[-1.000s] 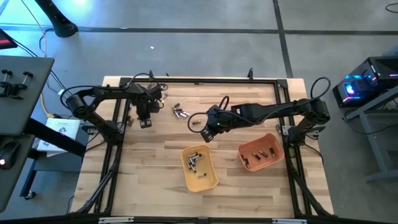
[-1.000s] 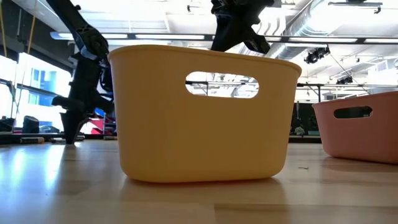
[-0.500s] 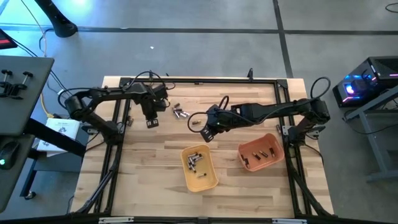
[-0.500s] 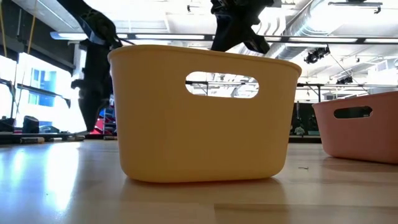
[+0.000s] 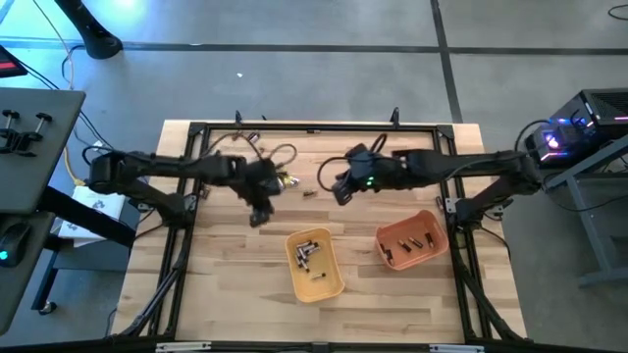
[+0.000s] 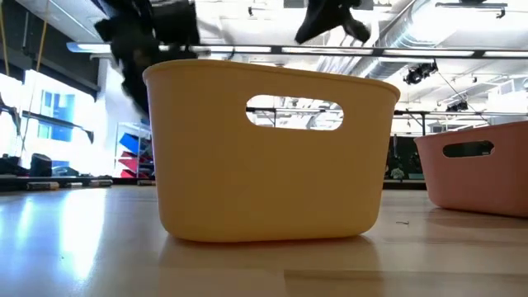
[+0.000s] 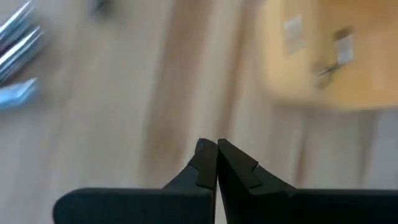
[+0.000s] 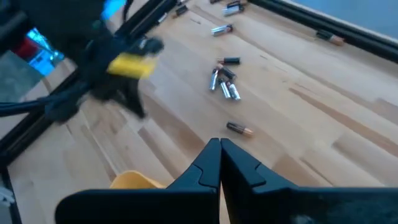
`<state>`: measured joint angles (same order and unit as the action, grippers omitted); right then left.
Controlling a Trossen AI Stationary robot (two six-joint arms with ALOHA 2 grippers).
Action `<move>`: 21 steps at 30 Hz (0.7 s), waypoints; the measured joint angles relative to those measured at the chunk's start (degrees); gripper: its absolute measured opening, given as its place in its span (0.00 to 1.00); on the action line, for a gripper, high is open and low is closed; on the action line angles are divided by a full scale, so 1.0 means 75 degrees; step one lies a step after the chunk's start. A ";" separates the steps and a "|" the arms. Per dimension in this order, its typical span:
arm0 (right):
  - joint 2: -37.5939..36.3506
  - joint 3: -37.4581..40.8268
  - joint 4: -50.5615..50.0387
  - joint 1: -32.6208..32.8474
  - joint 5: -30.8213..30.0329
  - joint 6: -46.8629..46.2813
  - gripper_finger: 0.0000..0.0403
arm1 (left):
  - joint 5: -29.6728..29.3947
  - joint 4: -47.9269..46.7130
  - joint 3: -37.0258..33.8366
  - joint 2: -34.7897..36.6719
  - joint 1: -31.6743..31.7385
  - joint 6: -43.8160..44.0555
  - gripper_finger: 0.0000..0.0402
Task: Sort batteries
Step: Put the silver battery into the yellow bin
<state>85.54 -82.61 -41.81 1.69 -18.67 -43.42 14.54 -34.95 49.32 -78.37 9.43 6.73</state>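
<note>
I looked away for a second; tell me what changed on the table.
The left gripper swung from the table's left side toward the middle, nearer the yellow tray. The right gripper shifted toward the table's far edge. Both are shut; no battery shows between either's fingers. Both trays, including the orange tray, stayed put.

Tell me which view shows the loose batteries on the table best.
The right wrist view: the loose batteries lie sharp and separate on the wood. The high view shows several cells, but tiny. The left wrist view blurs them, and the low view hides them.
</note>
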 joint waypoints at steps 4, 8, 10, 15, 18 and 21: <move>-0.0400 0.0000 -0.0634 0.0030 -0.0171 -0.0131 0.00 | -0.0534 0.1731 0.0000 -0.0011 -0.1251 0.0830 0.00; -0.0680 0.0000 -0.1229 0.0223 -0.0386 -0.0507 0.00 | -0.1228 0.3160 0.0000 0.0044 -0.2308 0.1394 0.00; -0.0732 0.0000 -0.1443 0.0345 -0.0458 -0.0712 0.00 | -0.1504 0.3793 0.0011 -0.0004 -0.2755 0.1568 0.00; -0.0679 0.0000 -0.1661 0.0606 -0.0513 -0.0951 0.00 | -0.1877 0.4570 0.0009 -0.0535 -0.3404 0.2020 0.01; -0.0603 0.0000 -0.1676 0.0729 -0.0510 -0.0953 0.00 | -0.1723 0.4829 0.0009 -0.1097 -0.3485 0.2469 0.05; -0.0615 0.0000 -0.1783 0.0780 -0.0389 -0.0980 0.00 | -0.1585 0.4761 0.0112 -0.1517 -0.3535 0.2494 0.14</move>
<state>80.93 -82.61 -55.18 7.55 -21.59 -50.77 2.65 0.75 50.16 -89.74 -17.08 25.44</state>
